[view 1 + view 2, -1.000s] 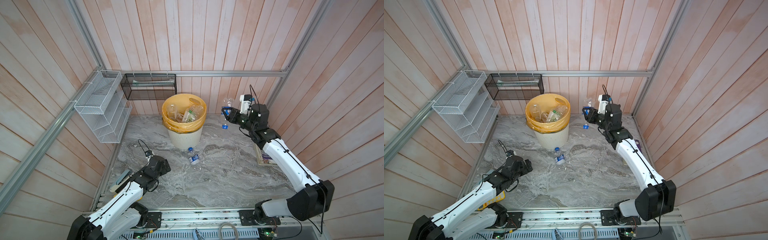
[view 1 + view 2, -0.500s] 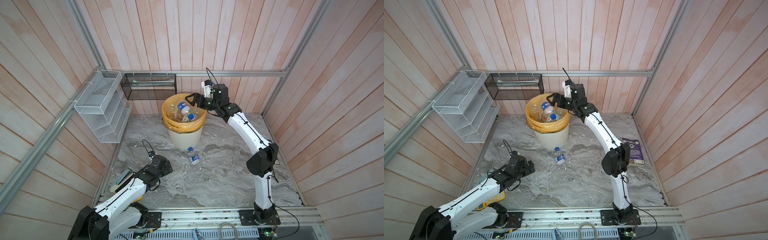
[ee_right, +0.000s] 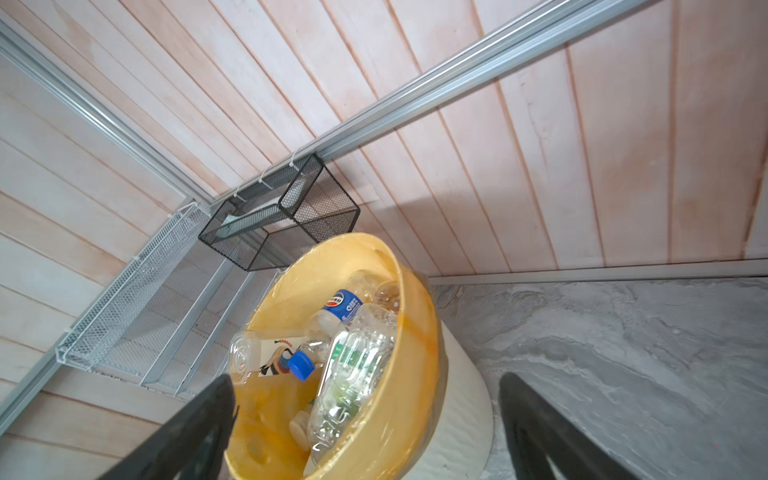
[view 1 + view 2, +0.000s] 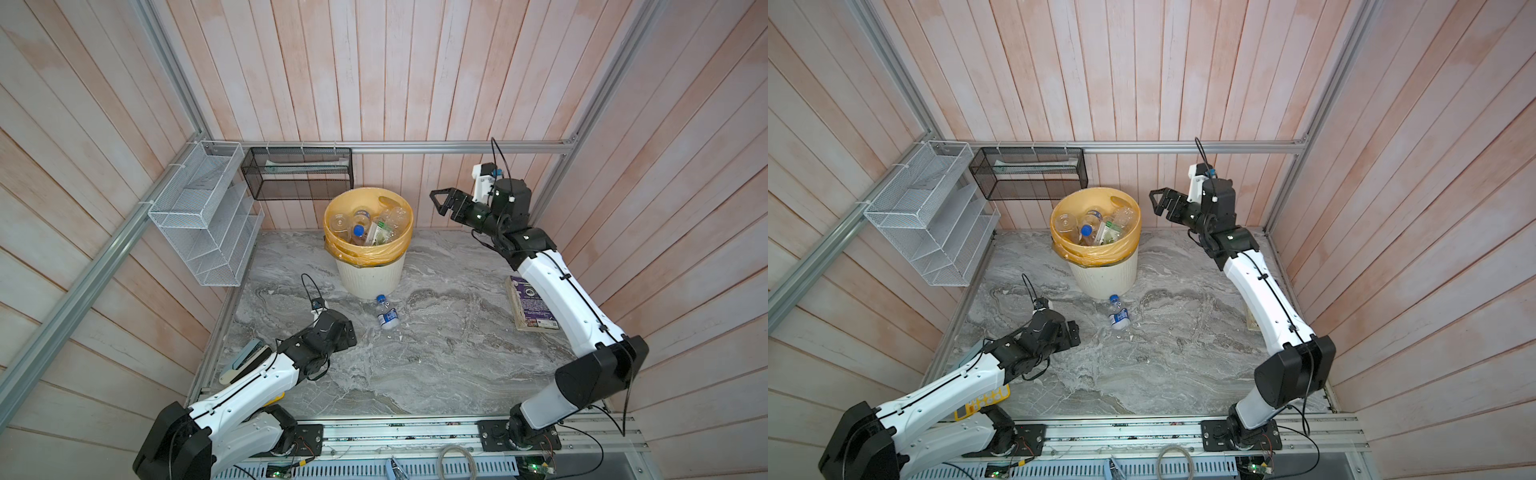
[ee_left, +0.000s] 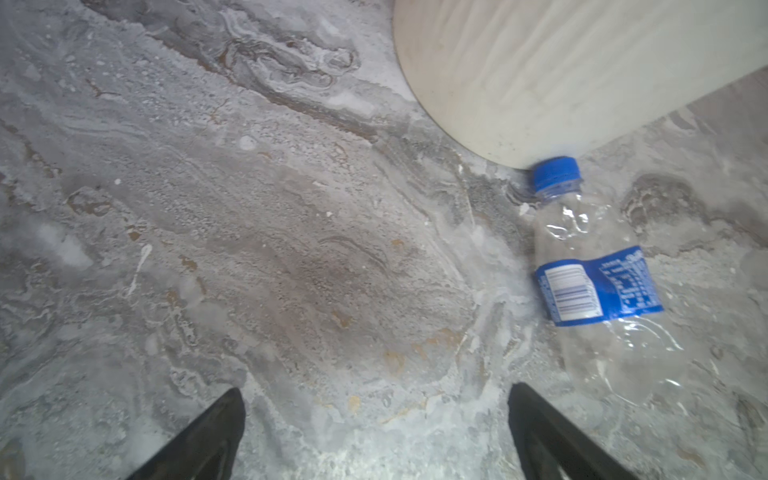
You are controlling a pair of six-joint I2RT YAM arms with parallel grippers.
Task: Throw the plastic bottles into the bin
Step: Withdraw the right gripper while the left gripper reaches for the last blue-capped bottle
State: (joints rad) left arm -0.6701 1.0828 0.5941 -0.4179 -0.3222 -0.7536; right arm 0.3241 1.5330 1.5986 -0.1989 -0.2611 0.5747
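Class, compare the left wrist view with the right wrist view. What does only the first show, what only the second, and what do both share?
Only the left wrist view: a clear blue-capped bottle lying on the marble floor, cap by the bin, near the open left gripper.
Only the right wrist view: the discarded bottles inside the bin, its yellow liner bag, the black mesh basket, the white wire rack, the open right gripper.
Both: the bin's cream wall, the marble floor, empty jaws.
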